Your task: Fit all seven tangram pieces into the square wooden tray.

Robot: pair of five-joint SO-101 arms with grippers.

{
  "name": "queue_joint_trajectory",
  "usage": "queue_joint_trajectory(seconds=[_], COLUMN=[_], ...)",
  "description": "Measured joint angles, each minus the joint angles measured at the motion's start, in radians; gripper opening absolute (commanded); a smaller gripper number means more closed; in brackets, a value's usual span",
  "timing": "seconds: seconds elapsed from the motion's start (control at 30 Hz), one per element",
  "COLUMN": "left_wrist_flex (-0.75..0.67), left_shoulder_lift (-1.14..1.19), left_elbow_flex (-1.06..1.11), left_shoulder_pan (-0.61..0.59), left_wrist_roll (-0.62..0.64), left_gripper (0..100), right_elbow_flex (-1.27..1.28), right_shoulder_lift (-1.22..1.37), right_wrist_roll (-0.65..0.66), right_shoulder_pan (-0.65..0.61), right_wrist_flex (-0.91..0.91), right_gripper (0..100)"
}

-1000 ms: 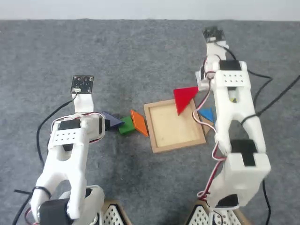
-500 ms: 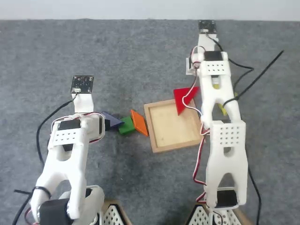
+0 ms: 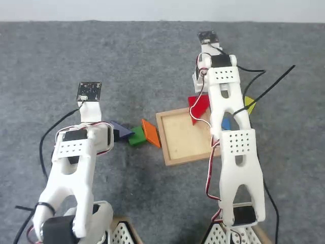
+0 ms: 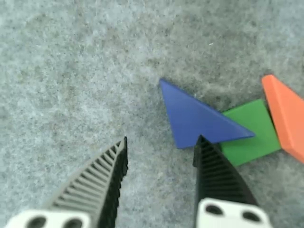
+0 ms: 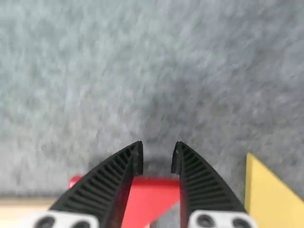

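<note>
– Pieces in the square wooden tray [image 3: 183,140]: how many?

– None seated yet. The large red wooden triangle [image 3: 198,104] is nearest. It lies across the tray's far right corner, partly on the rim and partly out over the grey tabletop. A small light blue triangle [image 3: 226,123] sits just beside the tray's right edge, and a yellow triangle [image 3: 249,103] lies farther right. To the left runs a row: an orange parallelogram [image 3: 151,132] just beside the left rim, then a green square [image 3: 136,136], then a dark blue triangle [image 3: 119,129] with one tip lying over the green square.

– Which step is in hand, then?

– Placing the red triangle, by the look of it. The right gripper [image 5: 156,152] is over that piece's far edge. Its jaws stand a narrow gap apart, and as far as the wrist view shows, the red wood lies beneath them and is not clamped between them.

– And the left gripper [image 4: 161,140]?

– Low beside the dark blue triangle, jaws spread wide and holding nothing, with one tip at that triangle's edge.

– What does the next move call for?

– Probably a nudge or a fresh grip on the red triangle, so that it clears the rim and drops flat into the corner with its two short sides against the walls. A large piece seated square in a corner leaves the most room for the others.
</note>
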Motion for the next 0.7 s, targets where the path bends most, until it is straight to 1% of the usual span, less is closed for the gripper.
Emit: queue_joint_trajectory(seconds=[0.17, 0.33, 0.5, 0.7], left_wrist_flex=[0.0, 0.0, 0.0, 0.0], left_shoulder_lift=[0.0, 0.0, 0.0, 0.0], left_elbow_flex=[0.0, 0.0, 0.0, 0.0], left_shoulder_pan=[0.0, 0.0, 0.0, 0.0], left_wrist_roll=[0.0, 0.0, 0.0, 0.0], left_gripper=[22, 22, 22, 22], right_elbow_flex=[-0.072, -0.16, -0.213, -0.216], right_shoulder_lift=[0.0, 0.038, 0.086, 0.101], right_wrist_roll=[0.023, 0.066, 0.103, 0.106], right_shoulder_pan=[-0.005, -0.052, -0.083, -0.1], right_wrist_flex=[0.121, 0.235, 0.242, 0.244], right_gripper=[12.4, 12.4, 12.4, 12.4])
